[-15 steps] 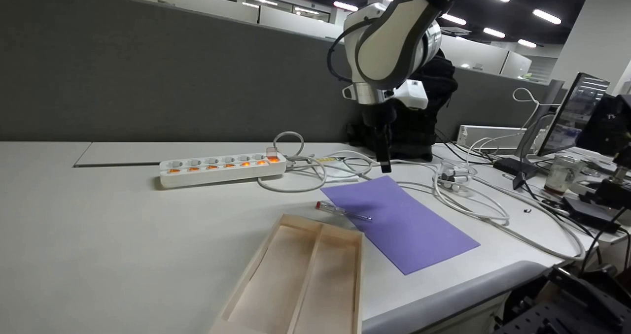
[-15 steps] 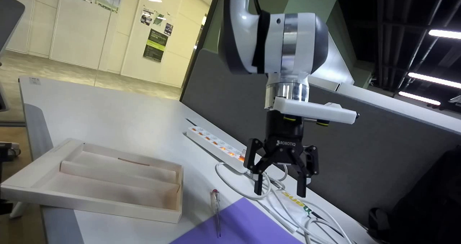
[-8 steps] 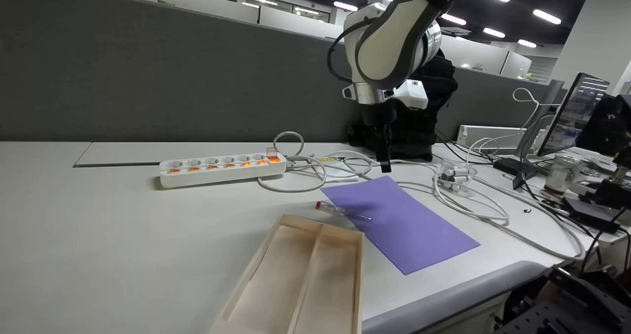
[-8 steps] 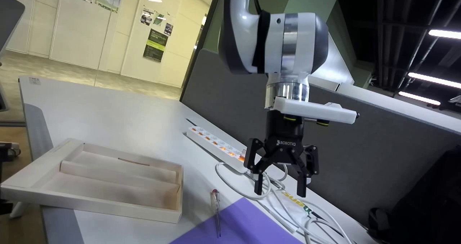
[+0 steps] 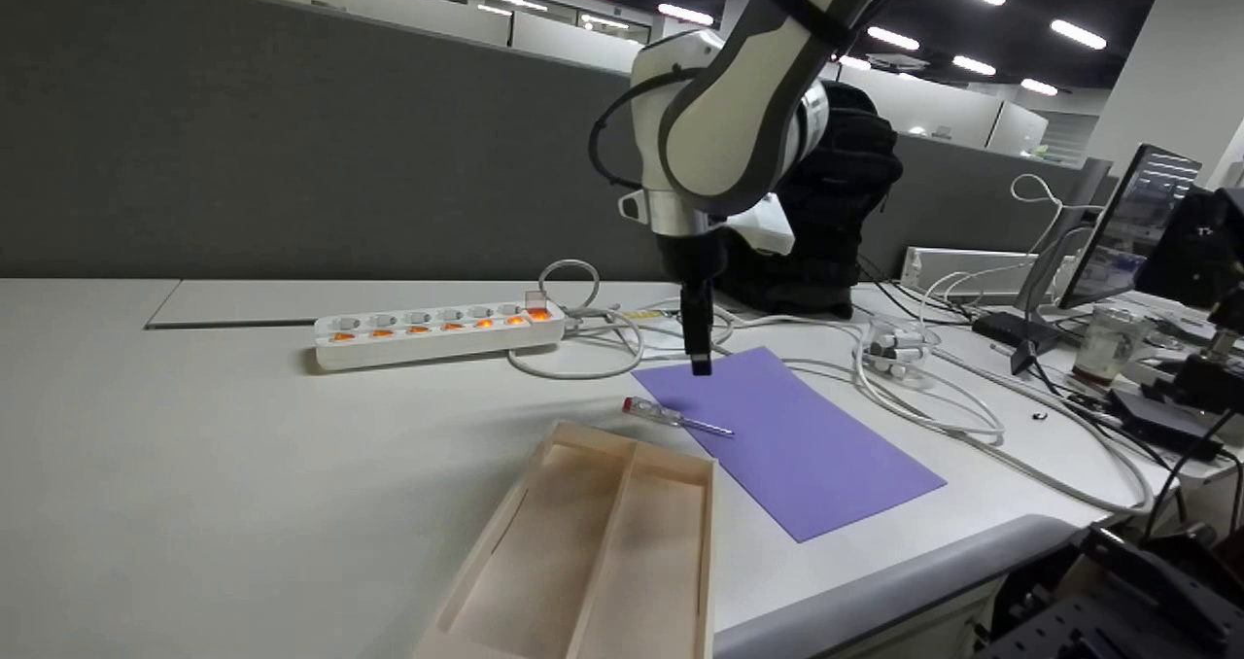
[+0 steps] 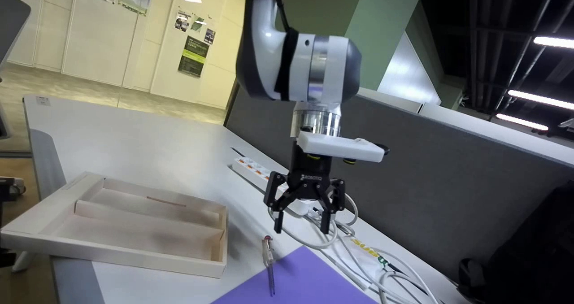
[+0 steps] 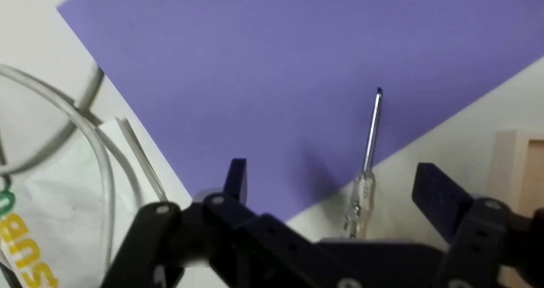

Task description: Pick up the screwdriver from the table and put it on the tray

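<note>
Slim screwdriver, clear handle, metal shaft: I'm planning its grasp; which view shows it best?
Wrist view: the screwdriver appears largest, tip clear, though the black tool hides its handle's end. Both exterior views show it whole, red end included, but smaller.

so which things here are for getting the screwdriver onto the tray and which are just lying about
For the job:
screwdriver
tray
table
fingers

Just lying about:
purple sheet, partly under the screwdriver
power strip
white cables
black backpack

- Screwdriver [image 5: 653, 410]: clear handle, red end, metal shaft, lying near the tray [image 6: 145, 224]
- Pale, shallow tray, 1 lengthwise divider, on the plain light counter [image 5: 292, 484]
</note>
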`<state>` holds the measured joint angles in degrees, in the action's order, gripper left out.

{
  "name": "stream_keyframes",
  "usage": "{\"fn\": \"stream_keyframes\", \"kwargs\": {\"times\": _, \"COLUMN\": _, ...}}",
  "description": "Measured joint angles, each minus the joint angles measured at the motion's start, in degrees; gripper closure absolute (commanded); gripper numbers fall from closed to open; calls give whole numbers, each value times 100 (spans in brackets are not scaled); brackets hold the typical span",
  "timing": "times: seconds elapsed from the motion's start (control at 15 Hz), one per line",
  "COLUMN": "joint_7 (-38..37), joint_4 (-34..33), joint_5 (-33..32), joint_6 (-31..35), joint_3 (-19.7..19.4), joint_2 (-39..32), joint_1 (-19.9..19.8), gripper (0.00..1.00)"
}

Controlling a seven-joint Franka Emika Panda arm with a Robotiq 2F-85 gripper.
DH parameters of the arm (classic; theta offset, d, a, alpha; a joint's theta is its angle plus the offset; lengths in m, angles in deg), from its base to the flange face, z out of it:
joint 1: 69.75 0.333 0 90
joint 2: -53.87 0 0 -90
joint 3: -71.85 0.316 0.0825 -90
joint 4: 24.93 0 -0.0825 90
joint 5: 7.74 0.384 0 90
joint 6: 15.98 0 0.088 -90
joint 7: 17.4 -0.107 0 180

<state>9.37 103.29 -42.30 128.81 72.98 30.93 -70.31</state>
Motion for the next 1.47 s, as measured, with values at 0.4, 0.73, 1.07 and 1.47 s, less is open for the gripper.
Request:
{"fn": "stream_keyframes", "kwargs": {"times": 0.4, "joint_7": -260, "joint_4": 297, "joint_5": -36, "joint_6": 1095, "joint_3": 63, "joint_2": -221, "joint_1": 331, "gripper": 0}}
{"fn": "stream_keyframes", "kwargs": {"times": 0.73, "joint_7": -506, "joint_4": 462, "joint_5": 95, "joint_6": 1572, "joint_3": -117, "joint_2": -270, "joint_1": 304, "gripper": 0}}
{"fn": "stream_keyframes", "kwargs": {"times": 1.07, "joint_7": -54, "joint_4": 465, "joint_5": 912, "joint_6": 1668, "joint_3": 101, "joint_2": -496, "joint_1": -58, "gripper": 0}}
{"fn": "stream_keyframes", "kwargs": {"times": 1.47, "joint_7": 649, "joint_4": 350, "joint_5": 1695, "joint_6": 1667, "joint_3": 666, "joint_2": -750, "joint_1": -617, "gripper": 0}}
